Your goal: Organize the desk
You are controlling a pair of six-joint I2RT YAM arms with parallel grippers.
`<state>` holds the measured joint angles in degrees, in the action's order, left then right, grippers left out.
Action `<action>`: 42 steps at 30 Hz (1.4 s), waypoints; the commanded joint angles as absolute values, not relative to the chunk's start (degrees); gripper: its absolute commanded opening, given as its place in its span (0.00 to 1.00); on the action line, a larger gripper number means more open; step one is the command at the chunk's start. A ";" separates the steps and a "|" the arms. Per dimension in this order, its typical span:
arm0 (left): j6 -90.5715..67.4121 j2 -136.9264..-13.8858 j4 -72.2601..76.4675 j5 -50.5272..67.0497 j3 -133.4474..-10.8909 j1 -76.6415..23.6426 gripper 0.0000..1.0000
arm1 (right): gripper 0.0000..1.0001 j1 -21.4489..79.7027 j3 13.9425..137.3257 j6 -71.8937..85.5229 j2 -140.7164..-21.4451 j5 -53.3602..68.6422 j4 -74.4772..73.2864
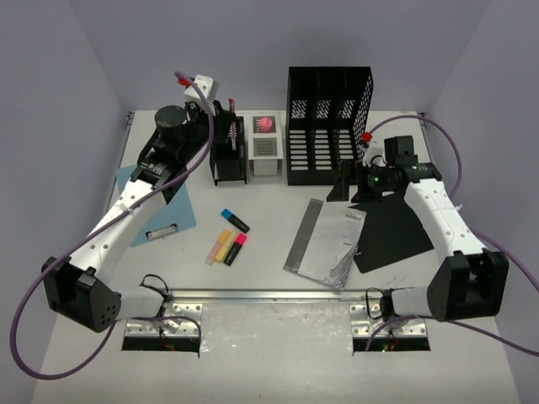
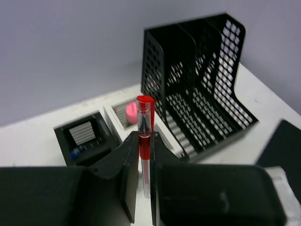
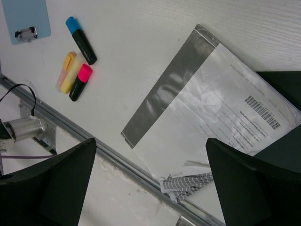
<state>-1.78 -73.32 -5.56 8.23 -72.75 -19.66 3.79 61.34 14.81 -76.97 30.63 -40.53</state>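
The white desk (image 1: pixel 269 198) holds loose stationery. My left gripper (image 2: pixel 145 141) is shut on a red pen (image 2: pixel 145 117), which stands upright between the fingers with its cap above them. In the top view, the left gripper (image 1: pixel 222 109) hovers over the black mesh pen holder (image 1: pixel 227 160) at the back. My right gripper (image 3: pixel 150 181) is open and holds nothing. It hangs above a clear plastic sleeve with printed paper (image 3: pixel 207 113) and sits in front of the file rack in the top view (image 1: pixel 354 189).
A black magazine rack (image 1: pixel 328 126) and a white box with a pink item (image 1: pixel 264 143) stand at the back. Four highlighters (image 1: pixel 229 240), a blue clipboard (image 1: pixel 173 206) and a black sheet (image 1: pixel 392 236) lie on the desk. A metal rail (image 1: pixel 269 295) runs along the near edge.
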 commanded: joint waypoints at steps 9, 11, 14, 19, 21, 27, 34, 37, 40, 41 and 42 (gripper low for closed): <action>12.84 -86.21 36.90 -2.99 -64.95 -16.62 0.00 | 0.99 3.87 63.37 18.01 -79.72 32.87 -37.44; 11.87 -90.34 39.63 -3.25 -66.44 -14.95 0.00 | 0.99 3.78 63.28 17.84 -79.80 32.96 -37.18; 10.99 -95.00 40.43 -2.90 -70.57 -13.98 0.00 | 0.99 3.87 63.72 17.23 -80.24 32.70 -37.79; 10.72 -100.72 40.87 -2.46 -74.35 -13.36 0.00 | 0.99 3.87 63.72 17.23 -80.86 32.96 -37.53; 10.99 -101.86 41.04 -1.94 -74.71 -13.27 0.00 | 0.99 3.87 63.46 17.23 -81.12 33.05 -37.35; 10.64 -106.69 42.45 -1.05 -75.06 -13.18 0.00 | 0.99 3.87 63.46 17.05 -82.00 33.31 -37.26; 11.16 -111.00 42.54 -1.14 -76.38 -13.10 0.00 | 0.99 3.87 62.76 16.61 -82.00 33.13 -37.18; 11.08 -112.32 41.66 -0.88 -76.90 -13.10 0.01 | 0.99 3.87 62.58 16.79 -82.27 33.31 -37.18; 10.72 -112.50 41.05 -1.14 -76.55 -13.10 0.20 | 0.99 3.87 62.58 16.79 -82.27 33.57 -37.00; 9.68 -112.24 39.74 -1.75 -76.55 -13.10 0.28 | 0.99 3.87 62.67 16.79 -82.27 33.75 -37.09; 8.88 -111.89 38.68 -1.84 -76.73 -13.10 0.39 | 0.99 3.87 62.67 16.79 -82.18 33.84 -37.09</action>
